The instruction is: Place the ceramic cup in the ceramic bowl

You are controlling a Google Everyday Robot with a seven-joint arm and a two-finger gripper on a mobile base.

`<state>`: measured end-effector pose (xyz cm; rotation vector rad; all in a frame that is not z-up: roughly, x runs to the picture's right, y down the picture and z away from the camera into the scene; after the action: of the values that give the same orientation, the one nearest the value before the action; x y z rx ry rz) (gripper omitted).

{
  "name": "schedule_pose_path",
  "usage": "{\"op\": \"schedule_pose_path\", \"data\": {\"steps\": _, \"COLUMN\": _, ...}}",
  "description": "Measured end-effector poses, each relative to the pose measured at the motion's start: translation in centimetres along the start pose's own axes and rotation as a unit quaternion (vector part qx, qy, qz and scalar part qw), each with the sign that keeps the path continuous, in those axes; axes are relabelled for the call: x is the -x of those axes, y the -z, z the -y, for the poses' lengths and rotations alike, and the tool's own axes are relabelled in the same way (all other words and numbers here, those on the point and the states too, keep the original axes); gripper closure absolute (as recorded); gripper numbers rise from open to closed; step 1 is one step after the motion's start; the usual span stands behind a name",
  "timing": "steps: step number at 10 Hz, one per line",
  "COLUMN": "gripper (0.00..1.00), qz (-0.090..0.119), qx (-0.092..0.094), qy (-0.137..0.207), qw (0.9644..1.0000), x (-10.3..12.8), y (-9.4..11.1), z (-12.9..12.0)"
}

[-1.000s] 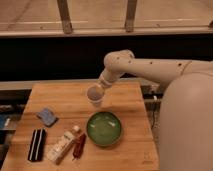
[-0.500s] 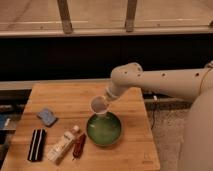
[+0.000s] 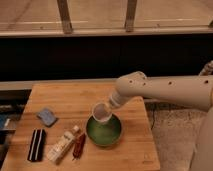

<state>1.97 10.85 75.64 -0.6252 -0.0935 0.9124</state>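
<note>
- Hand (image 3: 107, 106), at centre frame on the end of the white arm, is gripping the cup (image 3: 102, 113), closed on its side.
- Cup is hanging tilted, mouth facing the camera, over the upper-left rim of the bowl (image 3: 116, 136); it is not resting inside.
- Bowl is sitting on the desk (image 3: 65, 97), lower centre of the frame.
- Step in hand, as I judge it: carrying the cup over the bowl, with placement not yet done.
- Next move is calling for centring over the bowl, lowering, righting the cup, then letting go.
</note>
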Motion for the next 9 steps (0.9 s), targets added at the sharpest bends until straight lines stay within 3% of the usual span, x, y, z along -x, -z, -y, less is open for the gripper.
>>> {"op": "schedule_pose_path", "data": {"steps": 3, "gripper": 1.00, "qz": -0.002, "qx": 0.009, "qy": -0.022, "qw": 0.9997, "x": -1.19, "y": -1.14, "z": 0.05}}
{"op": "schedule_pose_path", "data": {"steps": 9, "gripper": 1.00, "qz": -0.002, "qx": 0.010, "qy": -0.020, "qw": 0.9997, "x": -1.04, "y": -1.20, "z": -0.10}}
